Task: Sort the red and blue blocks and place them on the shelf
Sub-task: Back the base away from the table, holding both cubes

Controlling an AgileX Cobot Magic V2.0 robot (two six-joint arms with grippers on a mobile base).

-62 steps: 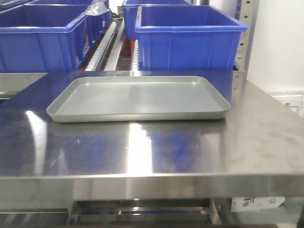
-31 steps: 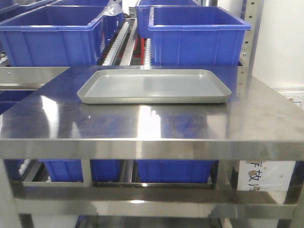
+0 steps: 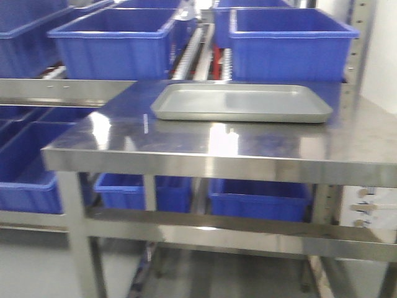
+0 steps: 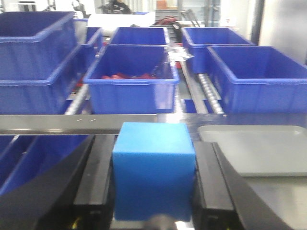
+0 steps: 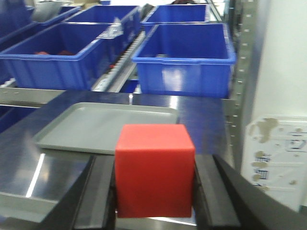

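Shelf (image 5: pixel 240 72) straight ahead of both arms, beyond desk (image 5: pixel 201 115) and tray (image 5: pixel 105 124). Left gripper (image 4: pixel 154 165) clamps blue block (image 4: pixel 153 175); right gripper (image 5: pixel 154 191) clamps red block (image 5: pixel 154 167). Bin with red pieces (image 4: pixel 132 93) directly ahead of left gripper.

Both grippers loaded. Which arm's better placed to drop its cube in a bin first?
Left, probably. The left gripper holds the blue cube with a bin straight ahead but far off; the right gripper's red cube has the tray and tabletop between it and the bins.

Grey tray (image 3: pixel 242 102) on steel table (image 3: pixel 186 148); blue bins (image 3: pixel 111 54) behind.
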